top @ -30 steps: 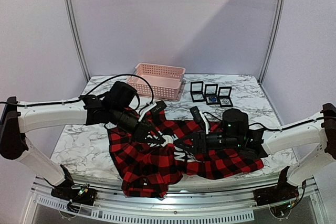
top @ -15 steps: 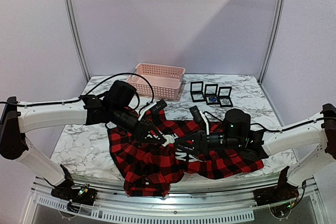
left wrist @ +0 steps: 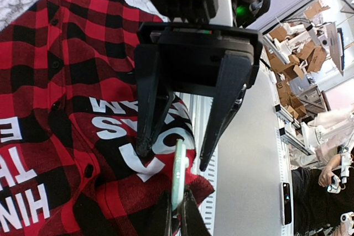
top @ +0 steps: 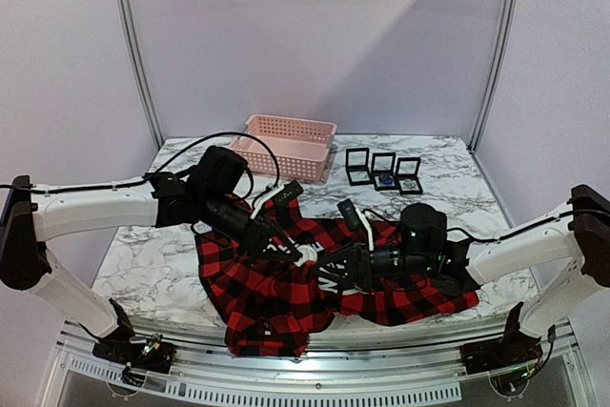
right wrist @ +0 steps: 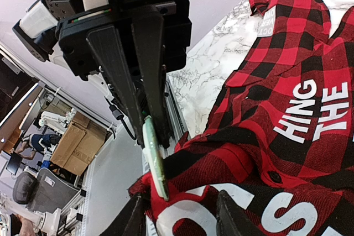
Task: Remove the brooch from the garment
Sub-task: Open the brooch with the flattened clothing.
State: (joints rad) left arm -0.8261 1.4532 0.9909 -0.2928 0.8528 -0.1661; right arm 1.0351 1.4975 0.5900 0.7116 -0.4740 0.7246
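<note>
Pale green brooch [right wrist: 155, 161] pinched edge-on in closed left gripper [left wrist: 176, 214], garment [right wrist: 287, 81] fold bunched under its tips. Open right gripper [left wrist: 174, 158] straddles that fold. Detaching step; next probably clamp cloth, pull apart.

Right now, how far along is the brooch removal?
Done: the left jaws are shut on the pale green brooch, gripping it edge-on. In hand: the right jaws stand open on either side of the bunched shirt beside it. Left: the brooch's lower edge meets the cloth, so it does not look free yet.
</note>
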